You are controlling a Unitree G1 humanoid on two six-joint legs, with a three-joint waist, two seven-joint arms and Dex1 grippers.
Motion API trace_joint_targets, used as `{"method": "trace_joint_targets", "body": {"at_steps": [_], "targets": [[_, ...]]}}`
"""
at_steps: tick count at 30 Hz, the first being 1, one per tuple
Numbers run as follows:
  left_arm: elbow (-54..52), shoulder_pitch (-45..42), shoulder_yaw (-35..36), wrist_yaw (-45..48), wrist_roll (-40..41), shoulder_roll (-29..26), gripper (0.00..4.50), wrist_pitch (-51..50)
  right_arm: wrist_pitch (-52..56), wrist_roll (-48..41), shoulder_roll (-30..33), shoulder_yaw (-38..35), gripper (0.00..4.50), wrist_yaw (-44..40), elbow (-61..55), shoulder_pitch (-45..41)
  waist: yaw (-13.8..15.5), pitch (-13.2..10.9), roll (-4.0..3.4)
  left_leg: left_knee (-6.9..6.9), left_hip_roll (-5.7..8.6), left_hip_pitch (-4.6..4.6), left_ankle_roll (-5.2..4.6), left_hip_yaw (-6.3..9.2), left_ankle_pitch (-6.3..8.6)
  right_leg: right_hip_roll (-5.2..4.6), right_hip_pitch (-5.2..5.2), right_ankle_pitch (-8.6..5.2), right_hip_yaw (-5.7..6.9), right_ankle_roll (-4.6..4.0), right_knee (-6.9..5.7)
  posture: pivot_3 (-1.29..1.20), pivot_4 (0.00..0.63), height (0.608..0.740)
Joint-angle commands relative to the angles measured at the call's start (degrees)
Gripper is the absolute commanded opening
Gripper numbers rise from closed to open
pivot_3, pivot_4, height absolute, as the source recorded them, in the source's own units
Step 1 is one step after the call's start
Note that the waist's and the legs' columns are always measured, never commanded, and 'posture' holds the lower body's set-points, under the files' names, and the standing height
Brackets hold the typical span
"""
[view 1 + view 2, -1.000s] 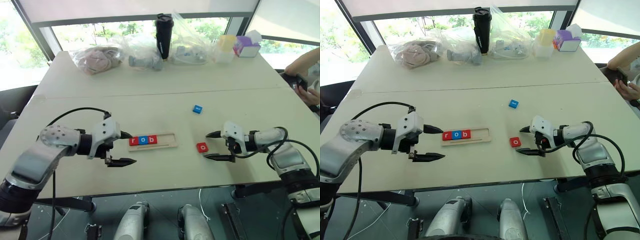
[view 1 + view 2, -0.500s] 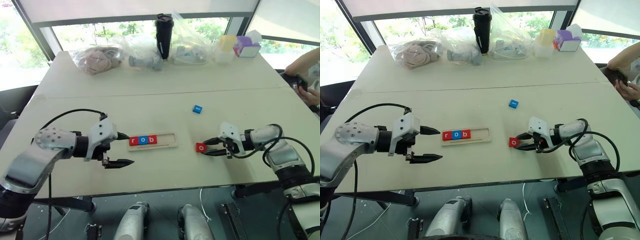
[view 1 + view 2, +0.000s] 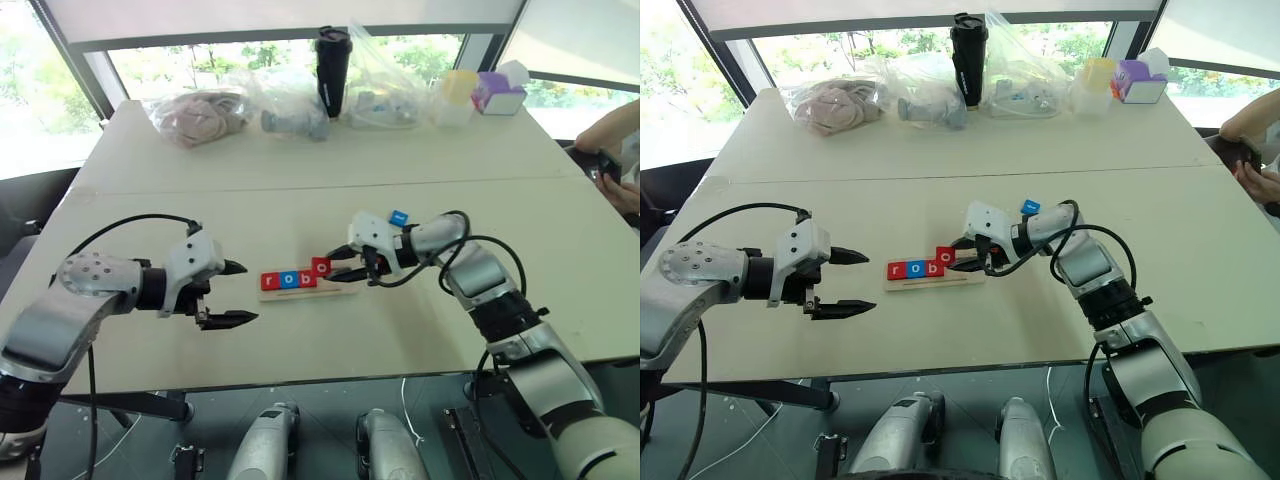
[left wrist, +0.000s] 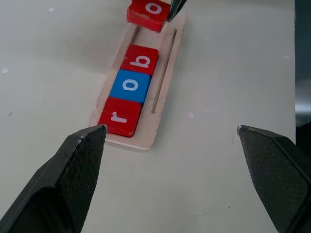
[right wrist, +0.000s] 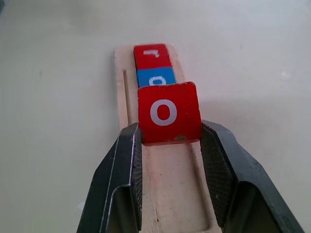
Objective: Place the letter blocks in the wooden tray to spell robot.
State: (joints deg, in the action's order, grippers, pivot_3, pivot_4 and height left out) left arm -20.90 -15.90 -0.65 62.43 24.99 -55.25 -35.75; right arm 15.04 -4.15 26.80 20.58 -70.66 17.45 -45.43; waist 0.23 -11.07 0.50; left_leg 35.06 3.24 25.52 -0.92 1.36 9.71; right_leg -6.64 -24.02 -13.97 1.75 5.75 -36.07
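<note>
I'm holding the red o block [image 5: 168,112] clamped by its side faces in the right gripper [image 5: 170,138], over the wooden tray [image 4: 163,80] beside r, o, b; it looks rigid and light (smooth sides, likely slippery). Left gripper [image 4: 172,133] is hanging with fingers apart.

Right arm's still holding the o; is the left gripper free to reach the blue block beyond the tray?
Probably not easily. The left gripper is open and empty, but the blue block lies across the tray, with the right gripper and its red o block between.
</note>
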Motion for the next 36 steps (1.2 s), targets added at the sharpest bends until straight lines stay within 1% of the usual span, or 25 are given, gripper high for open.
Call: {"method": "trace_joint_targets", "body": {"at_steps": [1, 5, 14, 19, 36], "targets": [[-3.4, 1.3, 2.8, -1.4, 1.1, -0.4, 4.50, -0.8, -1.9, 1.1, -0.8, 1.3, 1.13, -2.5, 2.2, -3.3, -0.1, 0.0, 0.00, -0.01, -0.01, -0.01, 0.00, 0.00, 0.00, 0.01, -0.02, 0.01, 0.00, 0.02, -0.02, 0.00, 0.150, 0.740], [-5.0, 2.9, 3.4, -3.2, 1.6, 0.2, 4.50, -1.6, -4.8, 2.9, -0.9, 2.8, 1.13, -4.9, 7.4, -5.5, -0.1, 0.0, 0.00, -0.07, -0.12, -0.02, 0.02, 0.02, -0.02, 0.15, -0.08, 0.06, 0.01, 0.11, -0.12, 0.00, 0.150, 0.740], [-7.0, 4.3, 3.5, -4.8, 2.7, 0.5, 4.50, -2.5, -6.6, 4.0, -1.5, 2.4, 1.13, -6.4, 11.4, -6.4, -0.3, 0.0, 0.00, -0.06, -0.14, -0.02, 0.04, 0.01, -0.03, 0.19, -0.07, 0.08, 0.00, 0.13, -0.13, 0.00, 0.150, 0.740], [-6.4, 3.6, 2.8, -5.0, 2.8, 0.8, 4.50, -2.4, -7.8, 4.8, -2.8, 2.0, 1.13, -4.9, 15.3, -7.6, -1.0, 0.0, 0.00, -0.06, -0.14, -0.04, 0.05, 0.02, -0.04, 0.20, -0.04, 0.08, 0.00, 0.13, -0.13, 0.00, 0.150, 0.740], [-5.8, 2.4, 1.3, -5.7, 1.7, 2.0, 4.50, -2.3, -11.6, 6.4, -5.1, 1.5, 1.13, -3.4, 20.3, -9.7, -1.1, 0.0, 0.00, -0.07, -0.14, -0.09, 0.09, 0.01, -0.07, 0.22, -0.03, 0.10, -0.01, 0.15, -0.18, 0.00, 0.150, 0.740]]}}
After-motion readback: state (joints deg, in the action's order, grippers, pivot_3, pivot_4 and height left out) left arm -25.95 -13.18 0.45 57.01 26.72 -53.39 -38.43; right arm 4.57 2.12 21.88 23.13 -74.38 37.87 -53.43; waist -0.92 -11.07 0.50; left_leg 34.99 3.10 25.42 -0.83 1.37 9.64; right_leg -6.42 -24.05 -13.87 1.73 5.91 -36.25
